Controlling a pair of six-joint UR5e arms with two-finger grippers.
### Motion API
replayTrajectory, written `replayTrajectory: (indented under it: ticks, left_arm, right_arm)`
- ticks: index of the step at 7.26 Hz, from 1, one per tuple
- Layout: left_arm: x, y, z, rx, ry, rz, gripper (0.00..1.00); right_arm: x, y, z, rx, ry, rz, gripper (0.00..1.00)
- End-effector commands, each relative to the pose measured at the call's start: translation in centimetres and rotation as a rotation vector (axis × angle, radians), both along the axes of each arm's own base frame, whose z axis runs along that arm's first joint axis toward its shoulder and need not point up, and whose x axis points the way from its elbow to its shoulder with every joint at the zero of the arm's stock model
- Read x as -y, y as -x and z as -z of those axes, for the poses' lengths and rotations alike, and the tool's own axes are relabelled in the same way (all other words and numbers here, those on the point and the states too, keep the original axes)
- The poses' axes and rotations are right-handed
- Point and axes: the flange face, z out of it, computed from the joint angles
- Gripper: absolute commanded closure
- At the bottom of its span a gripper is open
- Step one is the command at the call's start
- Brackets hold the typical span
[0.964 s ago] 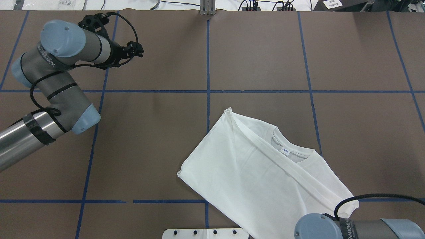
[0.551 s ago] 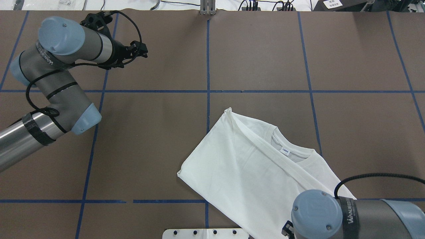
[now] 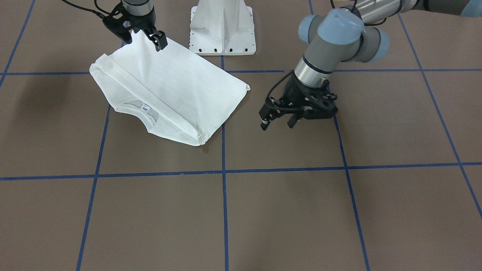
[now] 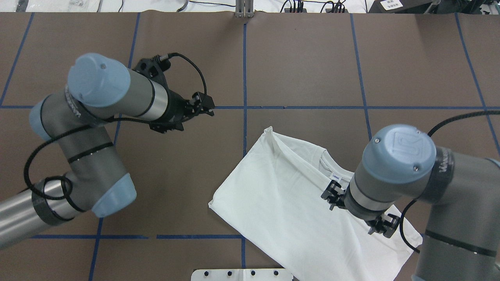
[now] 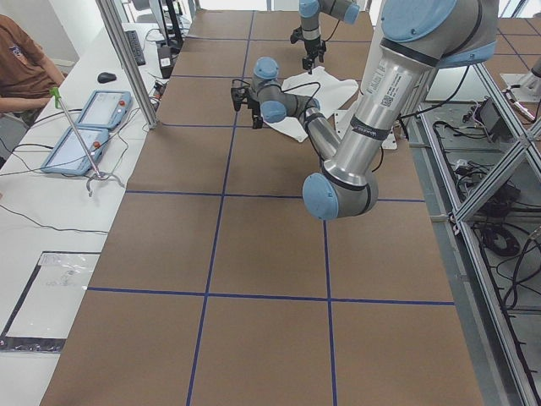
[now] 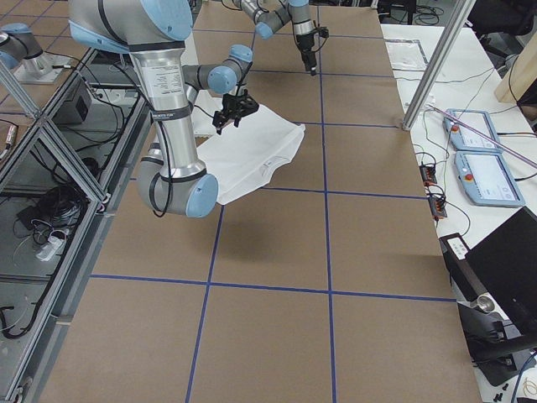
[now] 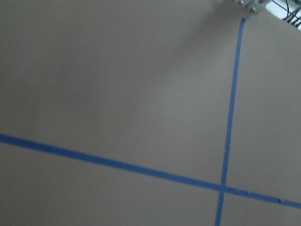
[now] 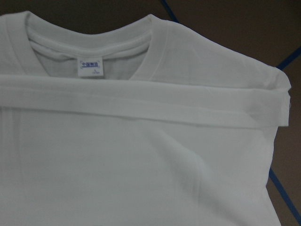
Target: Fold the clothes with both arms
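Observation:
The clothes are one white T-shirt, folded lengthwise and lying askew on the brown table, right of centre near the robot. Its ribbed collar and small neck label face up, as the right wrist view shows. My right gripper hovers open above the shirt's collar end, with its fingers spread wide. My left gripper is open over bare table, left of the shirt and apart from it. The left wrist view holds mostly table and blue tape.
The white pedestal base stands at the robot's edge beside the shirt. Blue tape lines grid the table. Beyond the far edge are a metal post, two tablets and a seated person.
My left arm has swung from the far left corner toward the table's middle. My right arm has come in from the near edge over the shirt. The shirt has not moved.

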Motion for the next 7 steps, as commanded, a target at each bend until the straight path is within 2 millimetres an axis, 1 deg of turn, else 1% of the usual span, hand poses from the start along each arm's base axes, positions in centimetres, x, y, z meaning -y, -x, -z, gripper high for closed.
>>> replayTrajectory:
  ticks: [1, 2, 3, 4, 5, 6, 7]
  left_arm:
    - [-8.4, -5.3, -0.1, 0.007, 0.135, -0.053, 0.01]
    - [-11.4, -7.4, -1.9, 0.053, 0.163, -0.058, 0.01]
    - [-14.0, -9.3, -2.8, 0.079, 0.176, -0.1, 0.01]
    - [-16.0, -11.0, -4.5, 0.116, 0.176, -0.12, 0.01]
    - [-16.3, -11.2, -4.7, 0.121, 0.176, -0.123, 0.01]
    - [-16.4, -11.9, -4.9, 0.129, 0.176, -0.129, 0.01]
    - [-16.2, -12.8, -5.6, 0.147, 0.177, -0.13, 0.01]
  right_arm:
    - [6.8, -4.4, 0.3, 0.069, -0.094, 0.054, 0.0]
    - [8.9, -5.9, 0.3, 0.074, -0.127, 0.048, 0.0]
    - [10.6, -6.6, 0.4, 0.078, -0.167, 0.065, 0.0]
    - [11.0, -6.5, 0.8, 0.085, -0.178, 0.068, 0.0]
    - [11.3, -6.2, 1.3, 0.113, -0.2, 0.063, 0.0]
    - [11.6, -5.9, 1.1, 0.121, -0.208, 0.059, 0.0]
    - [11.8, -6.0, 1.0, 0.12, -0.21, 0.058, 0.0]
